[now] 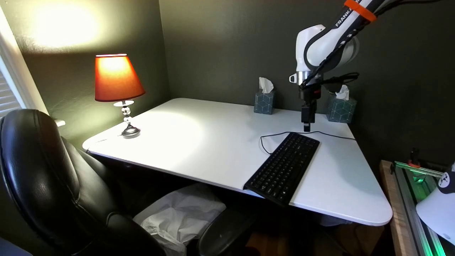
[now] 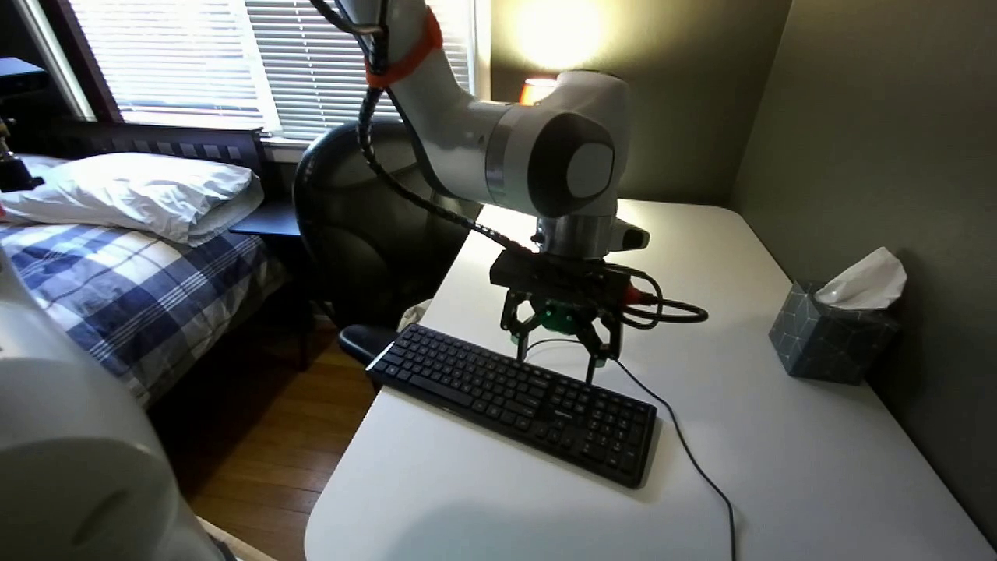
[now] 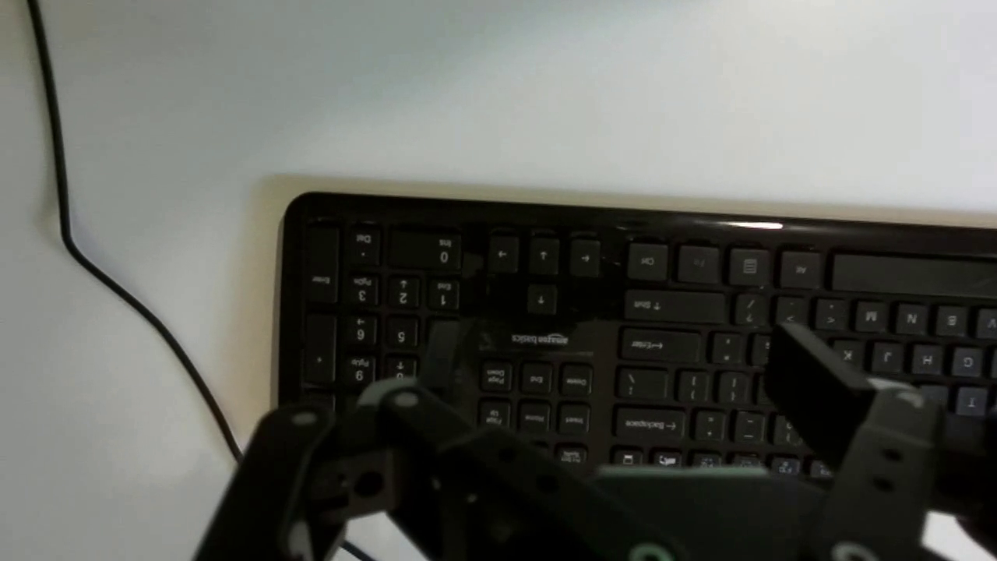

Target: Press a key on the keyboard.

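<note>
The keyboard point(image 1: 284, 167) is flat, black and full-size. It lies on the white desk, with one end reaching slightly past the desk edge in an exterior view. It also shows in an exterior view point(image 2: 498, 386) and upside down in the wrist view point(image 3: 674, 308). Its thin black cable point(image 2: 705, 467) runs across the desk. My gripper point(image 2: 556, 368) is open and empty, pointing down over the number-pad half of the keyboard. In the wrist view the two fingers point(image 3: 621, 343) stand wide apart, in front of the keys. In an exterior view the fingertip point(image 1: 307, 128) appears above the desk, apart from the keyboard.
Two patterned tissue boxes point(image 1: 263, 102) point(image 1: 342, 109) stand along the wall side of the white desk point(image 1: 213, 142). A red lamp point(image 1: 119, 78) stands at the far left end. A black chair point(image 1: 39, 160) is beside the desk. A bed point(image 2: 140, 296) is beyond it.
</note>
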Robot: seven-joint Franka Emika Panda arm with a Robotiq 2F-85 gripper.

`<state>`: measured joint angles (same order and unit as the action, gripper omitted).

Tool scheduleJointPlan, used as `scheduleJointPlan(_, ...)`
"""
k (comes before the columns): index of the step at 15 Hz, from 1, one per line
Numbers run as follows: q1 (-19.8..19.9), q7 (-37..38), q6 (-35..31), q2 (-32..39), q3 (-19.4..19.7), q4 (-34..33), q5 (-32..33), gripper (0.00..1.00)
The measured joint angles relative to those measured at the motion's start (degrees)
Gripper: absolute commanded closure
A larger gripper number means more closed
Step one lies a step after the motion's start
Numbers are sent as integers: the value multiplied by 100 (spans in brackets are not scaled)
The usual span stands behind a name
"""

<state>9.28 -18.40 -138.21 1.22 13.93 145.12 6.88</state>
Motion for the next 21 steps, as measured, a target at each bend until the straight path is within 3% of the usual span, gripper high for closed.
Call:
scheduleJointPlan(1, 7, 2, -115, 104, -14, -20, -8, 26)
scheduleJointPlan(10, 129, -6, -853, 842, -185, -242, -324, 96)
scheduleJointPlan(12, 156, -6, -876, 965, -231, -306, -359, 100)
scheduleJointPlan(13, 171, -8, -897, 1018, -250, -337, -367, 93)
scheduleJointPlan(14, 178, -8, -900, 1048, -258, -356, -364, 99)
scheduleJointPlan(21, 194, -3, -897, 1058, -267, -374, -360, 100)
